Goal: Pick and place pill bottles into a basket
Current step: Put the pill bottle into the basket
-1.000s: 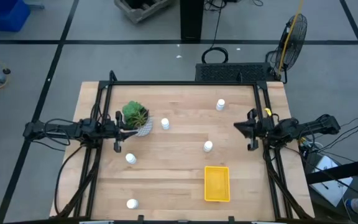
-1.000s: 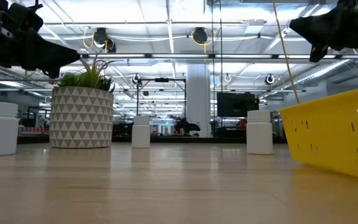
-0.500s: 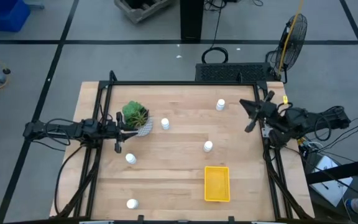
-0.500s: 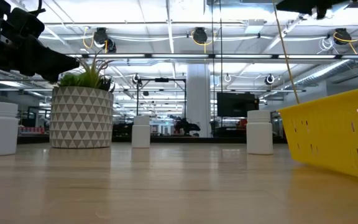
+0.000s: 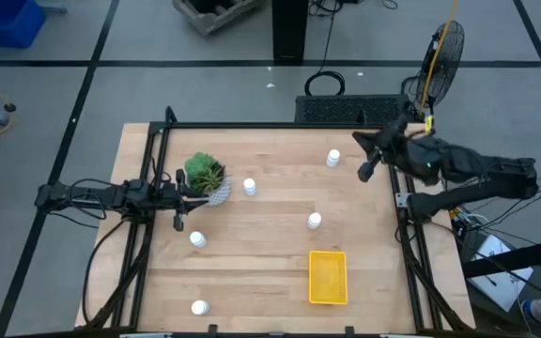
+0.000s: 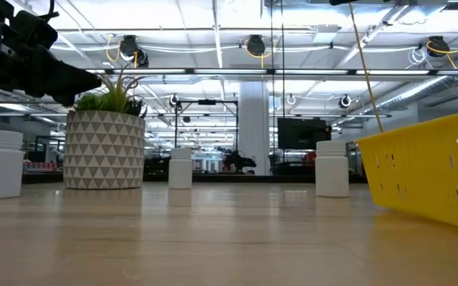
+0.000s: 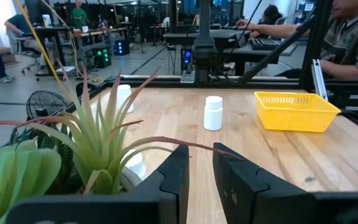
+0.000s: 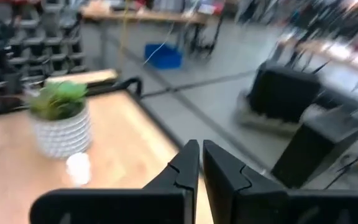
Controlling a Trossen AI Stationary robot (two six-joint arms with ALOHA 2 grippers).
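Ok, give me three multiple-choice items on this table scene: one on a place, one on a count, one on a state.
1. Where is the right gripper?
A. Over the yellow tray
B. Near the table's far right corner, beside a bottle
C. At the potted plant

2. How many pill bottles stand on the table?
A. Three
B. Five
C. Seven

3. What does the yellow tray hold?
A. Nothing
B. One bottle
C. The plant

Answers: 1 B, the right gripper sits by the far bottle in the high view. 2 B, the others are at and. 3 A, the yellow tray shows only its bare floor.
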